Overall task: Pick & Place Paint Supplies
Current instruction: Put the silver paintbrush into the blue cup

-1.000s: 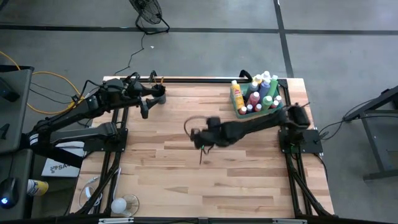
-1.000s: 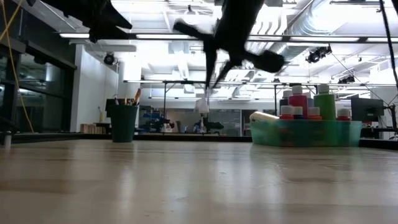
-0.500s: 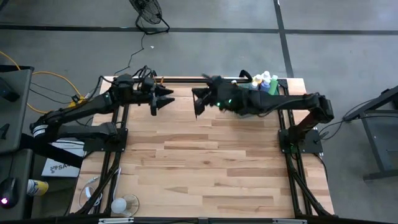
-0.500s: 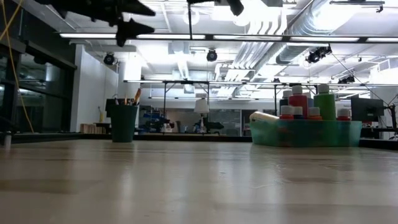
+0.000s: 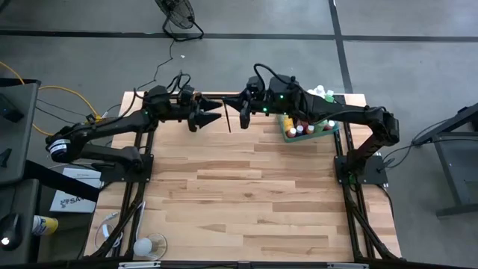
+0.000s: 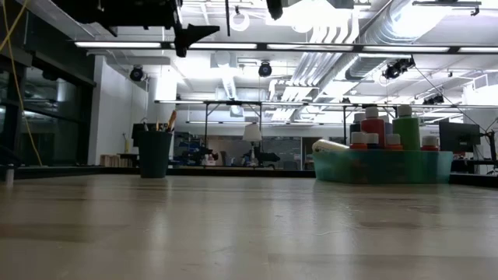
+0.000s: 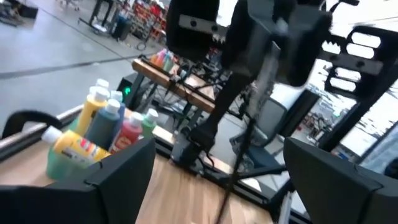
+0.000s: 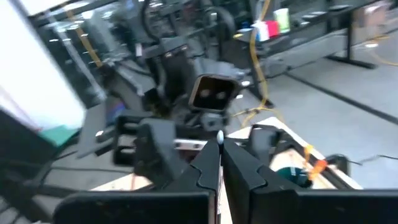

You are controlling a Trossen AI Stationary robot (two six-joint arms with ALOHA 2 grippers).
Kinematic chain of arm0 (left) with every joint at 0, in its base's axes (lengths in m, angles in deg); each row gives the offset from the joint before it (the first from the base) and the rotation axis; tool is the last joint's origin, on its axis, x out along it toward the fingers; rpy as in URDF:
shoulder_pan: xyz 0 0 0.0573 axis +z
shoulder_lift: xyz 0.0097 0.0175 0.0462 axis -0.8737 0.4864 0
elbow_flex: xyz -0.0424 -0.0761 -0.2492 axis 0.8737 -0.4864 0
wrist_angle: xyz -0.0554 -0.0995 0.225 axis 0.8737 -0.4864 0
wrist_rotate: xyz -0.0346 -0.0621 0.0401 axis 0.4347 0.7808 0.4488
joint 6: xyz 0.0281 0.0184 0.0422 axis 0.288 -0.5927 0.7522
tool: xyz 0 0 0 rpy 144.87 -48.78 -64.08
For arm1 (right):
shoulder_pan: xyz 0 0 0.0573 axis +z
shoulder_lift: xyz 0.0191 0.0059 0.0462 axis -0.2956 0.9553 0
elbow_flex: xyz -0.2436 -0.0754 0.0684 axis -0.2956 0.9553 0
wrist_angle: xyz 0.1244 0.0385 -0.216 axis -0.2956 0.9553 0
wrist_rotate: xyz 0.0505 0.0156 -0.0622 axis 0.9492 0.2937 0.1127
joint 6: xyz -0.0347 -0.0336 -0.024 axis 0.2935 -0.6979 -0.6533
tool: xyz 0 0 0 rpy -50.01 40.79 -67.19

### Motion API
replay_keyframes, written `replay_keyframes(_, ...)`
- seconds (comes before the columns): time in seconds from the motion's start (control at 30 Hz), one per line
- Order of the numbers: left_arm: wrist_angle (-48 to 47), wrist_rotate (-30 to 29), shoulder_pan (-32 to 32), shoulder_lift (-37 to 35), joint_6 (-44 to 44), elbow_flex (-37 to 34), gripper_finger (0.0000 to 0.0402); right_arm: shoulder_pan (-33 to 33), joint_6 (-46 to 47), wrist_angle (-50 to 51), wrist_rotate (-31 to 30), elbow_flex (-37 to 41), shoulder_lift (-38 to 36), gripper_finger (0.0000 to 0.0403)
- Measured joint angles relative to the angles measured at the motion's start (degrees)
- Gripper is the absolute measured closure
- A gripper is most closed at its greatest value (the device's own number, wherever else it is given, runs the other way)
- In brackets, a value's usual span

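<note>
Dark and thin, a paintbrush (image 5: pixel 228 118) hangs from the right gripper (image 5: pixel 243 112), whose two fingers are pinched together on its upper end; the right wrist view shows the fingers (image 8: pixel 239 165) closed on the brush's pale tip, and the handle points down toward the wooden table (image 5: pixel 246 194) without reaching it. The left gripper (image 5: pixel 213 107) faces it from just beside, high above the far edge of the table, its jaws spread wide and holding nothing, with the brush just off its fingertips. In the left wrist view the brush (image 7: pixel 239 149) stands between the two splayed fingers (image 7: pixel 118 171). Behind the right gripper, under that arm, the translucent green tray (image 6: pixel 381 165) holds the capped paint bottles (image 6: pixel 372 124). Beneath the left arm stands the dark round cup (image 6: pixel 155 152) with brushes in it.
</note>
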Motion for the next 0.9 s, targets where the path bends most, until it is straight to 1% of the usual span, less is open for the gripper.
replay_keyframes(0.07, 0.96, -0.52, 0.00, 0.99, 0.00, 0.83, 0.0055, -0.78, -0.34, -0.74, 3.01, 0.00, 0.46, 0.0399)
replay_keyframes(0.2, 1.43, -0.66, 0.00, 3.23, 1.11, 2.82, 0.0055, -2.09, -0.64, -2.94, 7.14, 0.01, 1.99, 0.0399)
replay_keyframes(0.27, 1.37, -0.67, 0.00, 4.01, 1.73, 3.61, 0.0055, -2.44, -0.64, -4.62, 8.31, 0.00, 2.65, 0.0399)
replay_keyframes(0.4, 1.61, -0.83, 0.00, 4.67, 1.79, 4.32, 0.0059, -3.40, -0.64, -5.66, 8.70, -0.02, 3.44, 0.0399)
replay_keyframes(0.5, 1.58, -0.83, 0.00, 4.67, 1.79, 4.27, 0.0083, -4.11, -0.63, -5.10, 9.80, 0.02, 3.72, 0.0399)
replay_keyframes(0.6, 1.59, -0.83, 0.01, 4.63, 1.79, 4.27, 0.0131, -4.74, -0.66, -5.49, 10.52, 0.02, 3.61, 0.0399)
replay_keyframes(0.67, 1.59, -1.30, 0.01, 4.58, 1.80, 4.27, 0.0175, -5.38, -0.60, -5.47, 11.91, 0.02, 3.61, 0.0399)
replay_keyframes(0.83, 1.62, -2.21, 0.00, 4.56, 1.86, 4.24, 0.0305, -5.92, -0.62, -5.40, 14.06, 0.02, 3.61, 0.0399)
replay_keyframes(0.9, 1.73, -2.12, 0.00, 4.56, 2.30, 4.24, 0.0361, -5.97, -0.64, -5.38, 14.06, 0.02, 3.61, 0.0399)
